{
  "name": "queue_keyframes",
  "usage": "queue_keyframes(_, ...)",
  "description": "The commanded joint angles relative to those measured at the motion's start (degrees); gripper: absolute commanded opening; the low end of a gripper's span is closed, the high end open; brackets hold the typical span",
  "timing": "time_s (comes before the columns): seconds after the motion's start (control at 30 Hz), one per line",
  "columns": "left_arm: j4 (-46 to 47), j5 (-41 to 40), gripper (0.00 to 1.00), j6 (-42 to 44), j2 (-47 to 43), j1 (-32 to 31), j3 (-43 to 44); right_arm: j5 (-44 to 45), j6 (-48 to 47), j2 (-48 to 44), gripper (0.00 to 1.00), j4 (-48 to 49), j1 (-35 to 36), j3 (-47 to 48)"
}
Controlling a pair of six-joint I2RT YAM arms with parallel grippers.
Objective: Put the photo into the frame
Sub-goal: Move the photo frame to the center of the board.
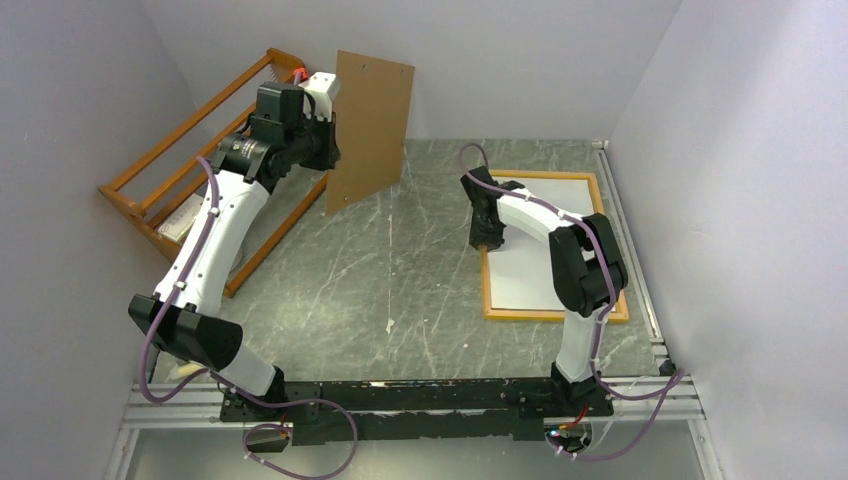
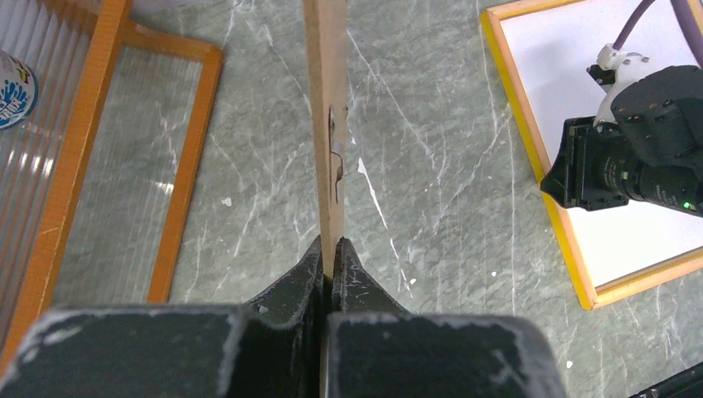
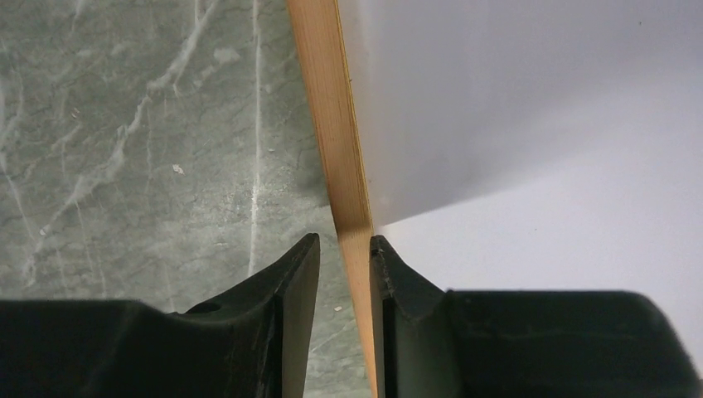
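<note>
One step remains, I think: the panel [image 1: 370, 120] must cover the photo [image 1: 515, 280]. The left gripper [image 2: 333, 249] pinches the panel upright; the right gripper [image 3: 344, 245], half open, straddles the frame [image 3: 327, 99] edge, with the photo just beside it, white side up.

frame [image 1: 530, 314] lying flat, white-backed photo [image 1: 525, 278] inside

Top external view: fixed high behind the arm bases, looking down over the whole desk [image 1: 400, 290]. Wrist views: close, each looking down past its own tool, the left tool [image 2: 332, 253] and the right tool [image 3: 344, 249]. All three share the frame [image 1: 545, 177] and its left border.
</note>
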Motion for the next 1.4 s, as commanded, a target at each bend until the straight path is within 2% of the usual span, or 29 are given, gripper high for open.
queue_keyframes(0.0,1.51,1.47,0.02,0.35,-0.45,0.33,2.13,-0.17,-0.48,0.98,0.32,-0.41,0.88,1.83)
queue_keyframes(0.27,1.57,2.15,0.03,0.26,-0.95,0.55,1.09,0.75,0.23,1.76,0.39,-1.66,1.25,1.71)
queue_keyframes(0.37,1.64,2.23,0.03,0.34,-1.08,0.62,0.77,0.31,0.22,1.74,0.33,-1.51,1.65,1.74)
queue_keyframes(0.5,1.60,2.23,0.03,0.44,-1.15,0.64,0.68,-0.39,0.96,1.42,0.19,-1.51,3.18,2.82)
queue_keyframes(0.63,1.85,1.90,0.03,0.76,-1.37,0.73,0.50,-4.05,1.98,1.22,0.15,-0.58,5.90,4.39)
queue_keyframes(1.1,1.87,-0.37,0.03,1.84,-0.93,0.82,1.38,-16.07,8.04,4.66,0.14,5.35,14.28,10.34)
queue_keyframes(1.37,2.04,-0.84,0.03,2.03,-1.10,0.90,1.11,-19.52,8.97,6.28,0.19,7.34,15.33,11.95)
